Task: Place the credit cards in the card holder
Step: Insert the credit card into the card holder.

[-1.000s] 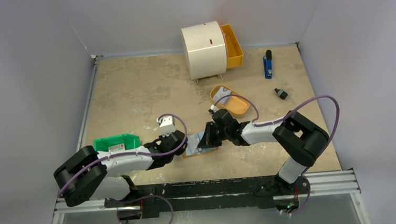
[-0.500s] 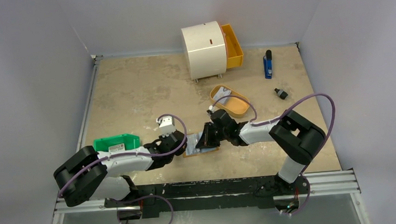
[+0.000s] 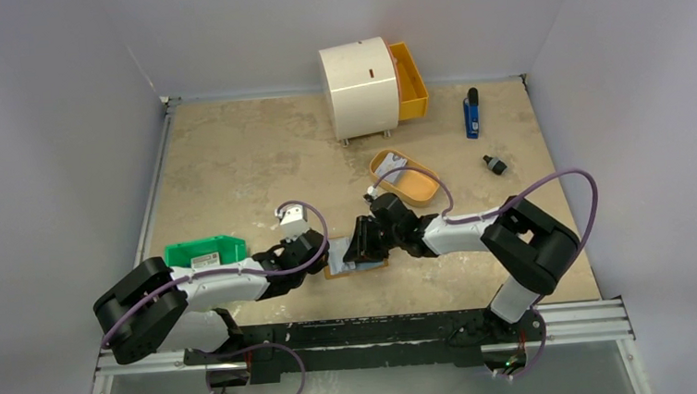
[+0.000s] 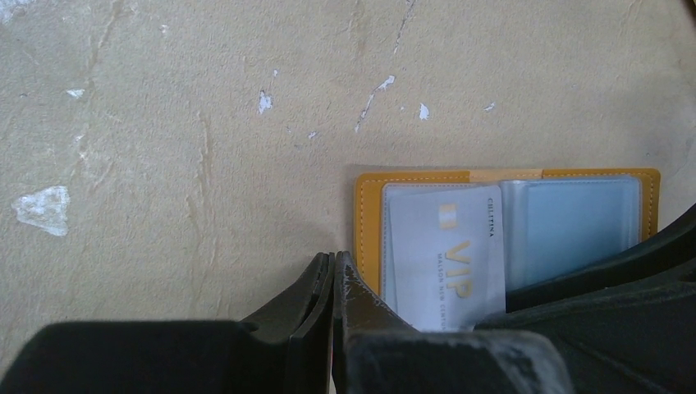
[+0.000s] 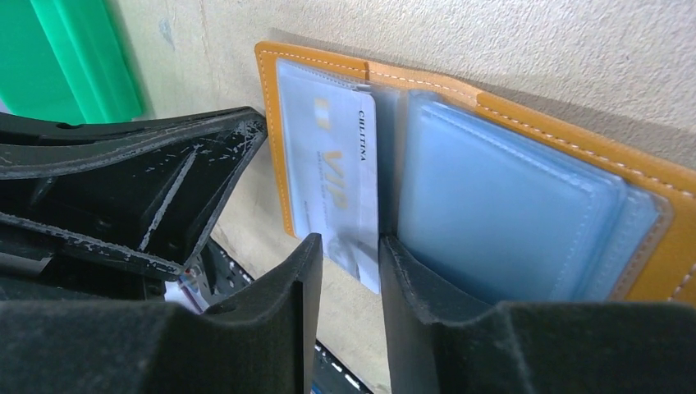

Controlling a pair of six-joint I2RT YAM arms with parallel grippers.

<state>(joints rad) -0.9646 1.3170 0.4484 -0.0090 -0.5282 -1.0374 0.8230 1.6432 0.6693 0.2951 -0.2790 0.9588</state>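
Your right gripper (image 5: 350, 242) had parted its jaws to a narrow gap since a second earlier, when they were shut, and had edged slightly toward the left arm. The tan card holder (image 4: 368, 215) lay open and flat on the table (image 4: 164, 123) between the two arms. A pale VIP credit card (image 4: 443, 254) sat partway in the clear sleeve on the left arm's side, its free end showing in the gap between the right fingers (image 5: 287, 312), though you couldn't tell if they touched it. Your left gripper (image 4: 332, 261) was pressed closed on nothing, tips down at the holder's outer edge just beside that card.
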